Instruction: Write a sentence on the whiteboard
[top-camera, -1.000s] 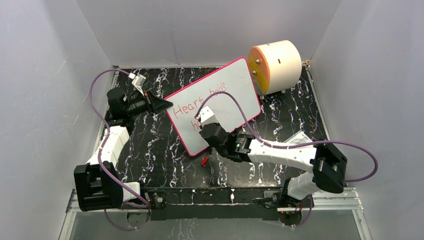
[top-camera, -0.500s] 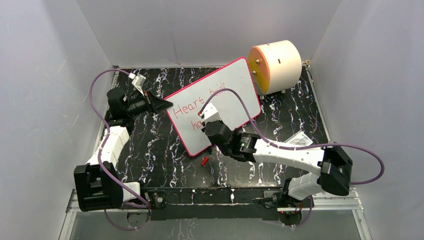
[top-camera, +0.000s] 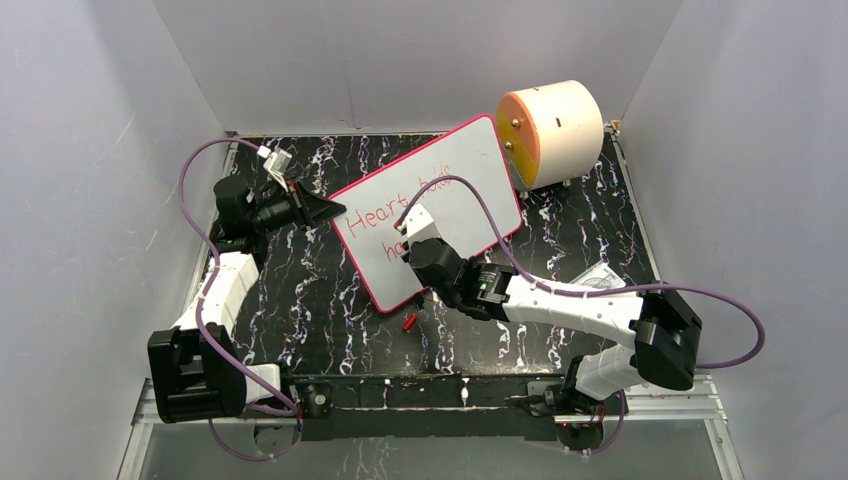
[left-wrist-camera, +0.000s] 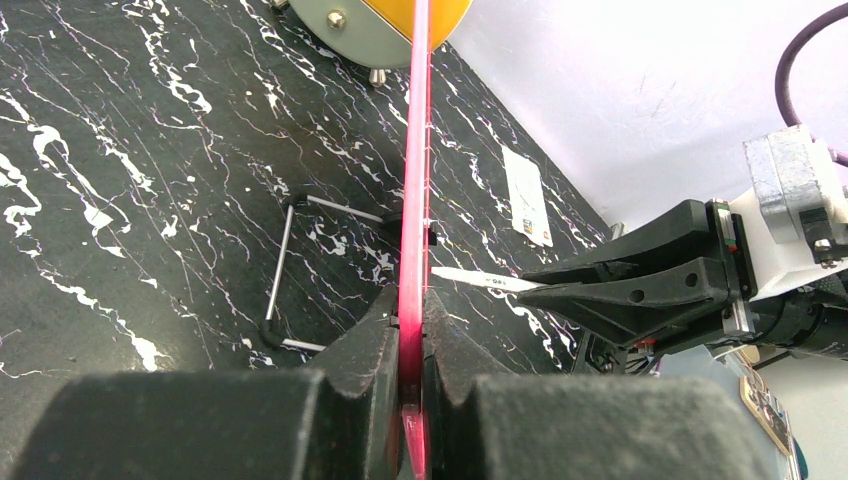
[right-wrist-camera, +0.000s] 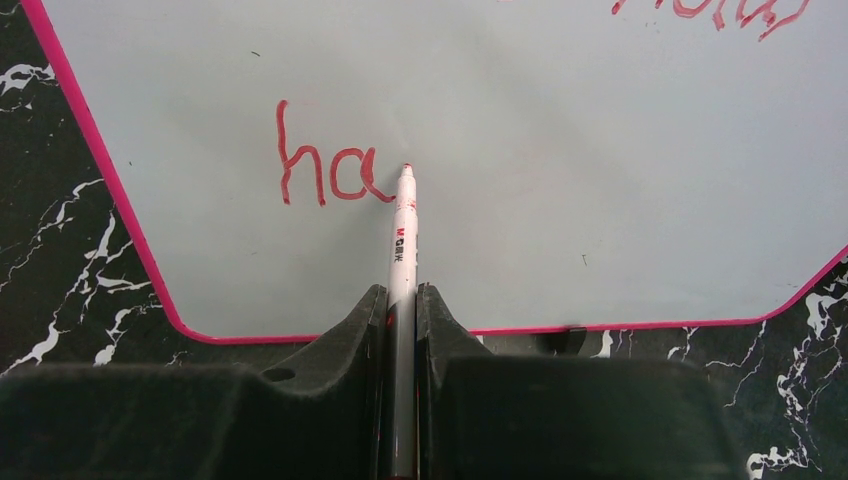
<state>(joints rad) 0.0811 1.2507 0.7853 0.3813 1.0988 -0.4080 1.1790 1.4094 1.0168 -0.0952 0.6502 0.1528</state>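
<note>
The whiteboard (top-camera: 470, 170) stands tilted on the table, white with a pink-red rim. My left gripper (top-camera: 325, 210) is shut on its left rim, seen edge-on in the left wrist view (left-wrist-camera: 411, 300). My right gripper (top-camera: 408, 248) is shut on a white marker (right-wrist-camera: 403, 230), whose red tip touches the board just right of the letters "ha" (right-wrist-camera: 325, 170). The sentence (top-camera: 372, 216) reads "Heart" plus a second word partly behind the purple cable, with "ha" on the line below. The marker tip also shows in the left wrist view (left-wrist-camera: 470, 277).
A cream cylinder with an orange face (top-camera: 550, 130) stands at the back right, close to the board's far corner. A small red cap (top-camera: 409, 321) lies below the board's near corner. A paper card (top-camera: 600, 277) lies at the right. A wire stand (left-wrist-camera: 285, 270) props the board.
My right gripper has shifted a little up and to the right along the second line of writing with the marker. The left gripper and board have not moved.
</note>
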